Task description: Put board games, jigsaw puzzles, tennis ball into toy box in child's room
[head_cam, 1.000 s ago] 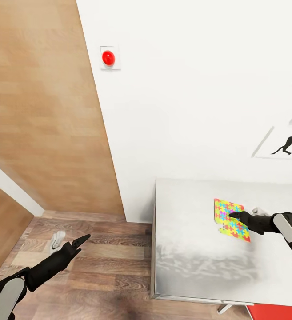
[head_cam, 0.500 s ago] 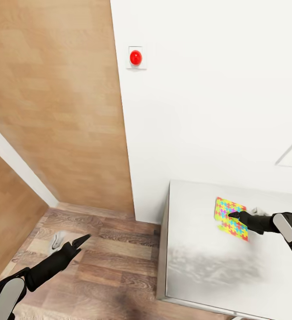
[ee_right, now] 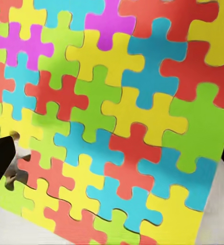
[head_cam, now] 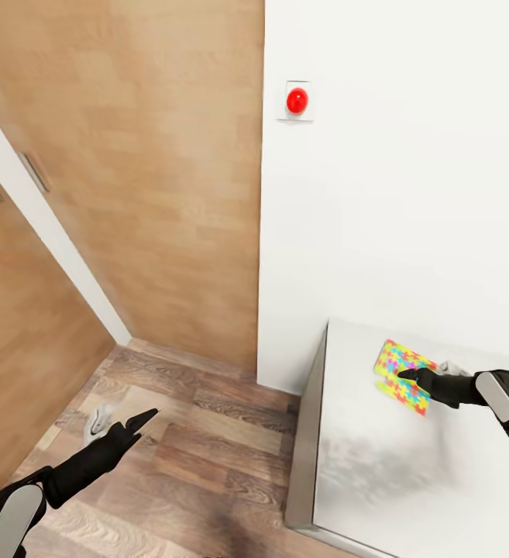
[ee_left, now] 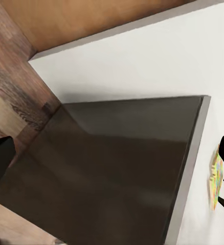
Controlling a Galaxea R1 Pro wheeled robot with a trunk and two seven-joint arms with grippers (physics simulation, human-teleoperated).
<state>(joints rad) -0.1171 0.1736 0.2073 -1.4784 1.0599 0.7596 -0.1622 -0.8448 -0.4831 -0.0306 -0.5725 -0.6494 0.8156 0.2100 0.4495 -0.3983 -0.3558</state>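
The right hand (head_cam: 409, 377) is closed on a jigsaw puzzle (head_cam: 400, 374), holding it tilted above the pale surface (head_cam: 409, 480). The left hand (head_cam: 134, 425) hangs over the floor, fingers wide apart and empty. Step in hand: carrying. Next: locate the toy box and release the puzzle inside it.
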